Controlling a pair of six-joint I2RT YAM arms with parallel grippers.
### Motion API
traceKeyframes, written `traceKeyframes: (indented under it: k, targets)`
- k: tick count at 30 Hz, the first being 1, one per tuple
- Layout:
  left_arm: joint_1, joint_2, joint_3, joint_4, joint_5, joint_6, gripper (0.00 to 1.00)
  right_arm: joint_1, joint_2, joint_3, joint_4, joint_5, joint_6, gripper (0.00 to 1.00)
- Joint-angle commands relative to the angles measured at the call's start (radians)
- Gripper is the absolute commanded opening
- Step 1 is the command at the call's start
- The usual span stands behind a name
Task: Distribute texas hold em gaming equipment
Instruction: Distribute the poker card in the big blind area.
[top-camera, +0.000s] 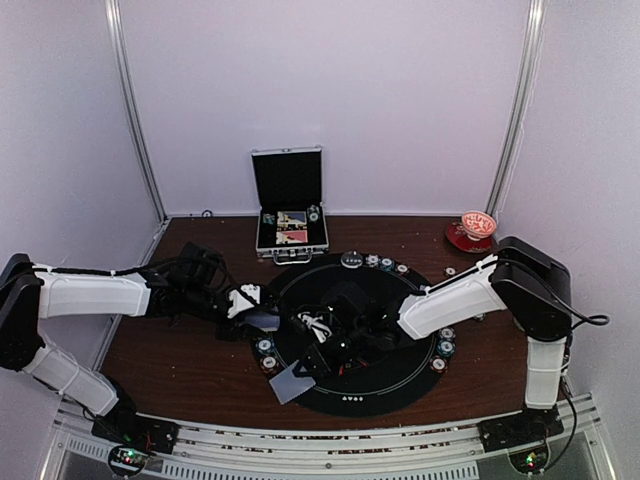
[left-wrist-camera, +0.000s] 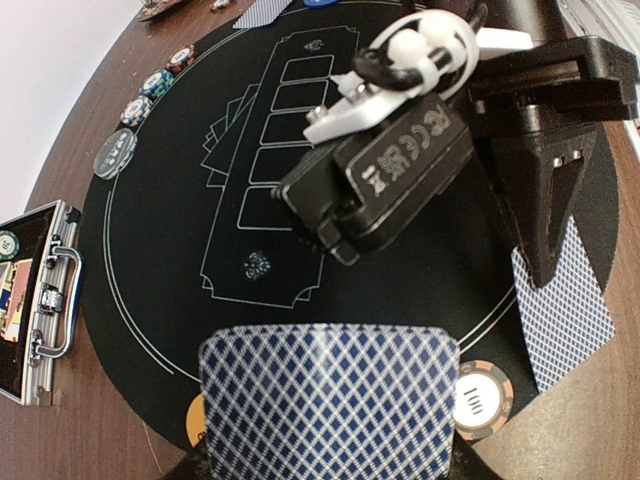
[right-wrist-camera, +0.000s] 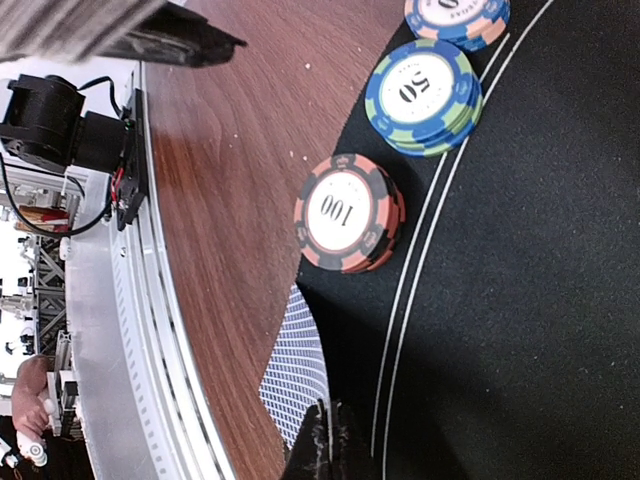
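My left gripper (top-camera: 262, 318) hovers over the left edge of the black mat (top-camera: 350, 335), shut on a stack of blue-backed playing cards (left-wrist-camera: 330, 400) that fills the bottom of the left wrist view. My right gripper (right-wrist-camera: 330, 442) reaches across the mat to its near-left rim and is shut edge-on on a single card (right-wrist-camera: 300, 375). That card (top-camera: 288, 383) hangs half over the wooden table. Just beside it sit a red 100 chip stack (right-wrist-camera: 348, 212), a blue 50 stack (right-wrist-camera: 425, 95) and an orange disc (left-wrist-camera: 197, 420).
The open silver case (top-camera: 290, 215) stands behind the mat. More chip stacks ring the mat at the back (top-camera: 385, 263) and right (top-camera: 443, 348). A red and white bowl (top-camera: 475, 228) sits at the back right. The table's metal front rail (right-wrist-camera: 110, 330) is close to the right gripper.
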Motion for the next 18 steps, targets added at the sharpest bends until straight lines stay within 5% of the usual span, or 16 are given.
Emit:
traceKeyframes:
  k: [1,13,18]
  targets:
    - [0.005,0.009,0.008,0.031,0.019,0.001,0.32,0.006,0.019,0.057,-0.088,0.02,-0.049,0.02]
    - [0.004,0.009,0.009,0.028,0.02,0.001,0.32,0.003,0.02,0.154,-0.274,0.197,-0.12,0.37]
    - [0.004,0.01,0.01,0.029,0.021,0.001,0.32,-0.009,-0.061,0.14,-0.314,0.313,-0.115,0.62]
